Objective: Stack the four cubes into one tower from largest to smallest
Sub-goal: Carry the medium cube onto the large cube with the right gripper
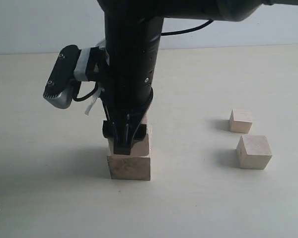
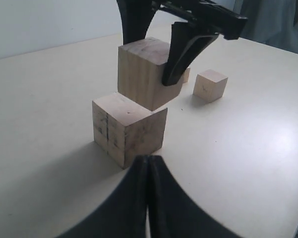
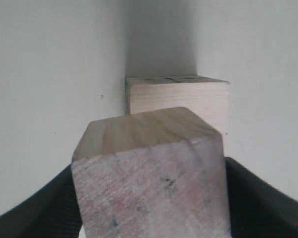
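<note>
My right arm drops straight down from the top of the exterior view and reaches across to the left of centre. Its wrist is vertical, and a grey wrist camera juts out to one side. My left hand sits well above the surface and points at the stack from the side. The surface is pale cream and matte, with a plain light wall behind it. The largest cube stands on the surface left of centre. Well apart from it on the right are two loose cubes with a gap between them: the smallest cube farther back and a bigger cube nearer the camera. My right hand is open only as wide as the second cube, which it clamps with black fingers on opposite faces. That cube hangs upright over the largest cube, its lower edge level with the big cube's top in the exterior view. From the left wrist view it looks set toward the far side, and I cannot tell whether the two touch. The right wrist view looks down past the clamped cube to the largest one beyond it. My left hand's fingers are pressed together with nothing between them.
</note>
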You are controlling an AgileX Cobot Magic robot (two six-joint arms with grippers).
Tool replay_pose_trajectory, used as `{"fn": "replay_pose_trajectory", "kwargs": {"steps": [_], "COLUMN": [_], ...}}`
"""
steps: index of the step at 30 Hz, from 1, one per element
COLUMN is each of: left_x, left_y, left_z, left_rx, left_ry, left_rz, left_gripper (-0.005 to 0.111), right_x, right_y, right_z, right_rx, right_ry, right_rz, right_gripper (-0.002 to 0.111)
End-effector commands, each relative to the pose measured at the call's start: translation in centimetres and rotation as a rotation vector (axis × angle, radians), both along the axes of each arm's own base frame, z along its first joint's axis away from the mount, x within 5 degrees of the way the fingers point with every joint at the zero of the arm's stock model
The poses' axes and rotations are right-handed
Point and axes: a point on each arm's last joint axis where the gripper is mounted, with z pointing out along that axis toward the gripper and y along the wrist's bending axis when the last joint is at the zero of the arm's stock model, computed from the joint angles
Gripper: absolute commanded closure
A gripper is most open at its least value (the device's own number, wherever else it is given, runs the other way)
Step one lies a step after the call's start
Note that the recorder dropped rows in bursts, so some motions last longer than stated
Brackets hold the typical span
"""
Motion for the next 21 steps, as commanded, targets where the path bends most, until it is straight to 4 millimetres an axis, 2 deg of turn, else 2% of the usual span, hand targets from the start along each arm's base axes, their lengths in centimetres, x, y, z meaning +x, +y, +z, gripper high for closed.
{"fn": "replay_pose_trajectory", "kwargs": {"steps": [1, 21], "left_x": [0.0, 0.0], "left_y": [0.0, 0.0], "left_z": [0.1, 0.1], "left_rx": [-0.011, -0.011], "left_ry": [-0.005, -0.005], "left_rz": [0.002, 0.002], "left_gripper": [0.107, 0.107], "right_x": [0.9, 1.8], "right_y": [0.4, 1.0], "right_z": [-0.6, -2.1], "right_rx": [0.005, 0.019], "right_ry": [-0.052, -0.078], "right_rz": [-0.033, -0.103], "right_gripper": [0.100, 0.100]}}
